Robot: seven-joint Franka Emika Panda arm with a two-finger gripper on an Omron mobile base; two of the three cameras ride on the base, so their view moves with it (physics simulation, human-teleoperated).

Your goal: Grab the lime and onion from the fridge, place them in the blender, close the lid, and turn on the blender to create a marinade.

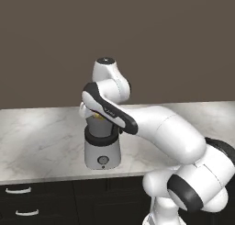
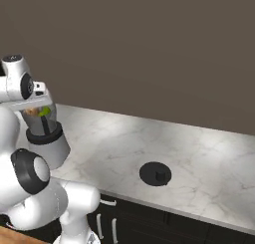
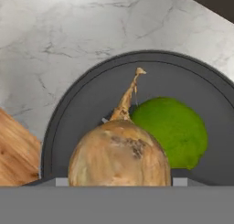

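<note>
On the marble surface (image 2: pixel 199 153), the onion (image 3: pixel 119 153) is being lowered into the blender (image 1: pixel 102 146) beside the lime (image 3: pixel 171 131); jaws' state can't be told. Lid (image 2: pixel 155 174), lying at 3 o'clock, could get forgotten, so splatter.

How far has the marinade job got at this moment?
Done: the lime already lies inside the blender jar. In hand: the onion sits just below the gripper over the jar mouth; whether the gripper has let go of it cannot be told. Left: the lid lies on the counter, apart from the blender, so closing the jar and turning the knob remain.
</note>
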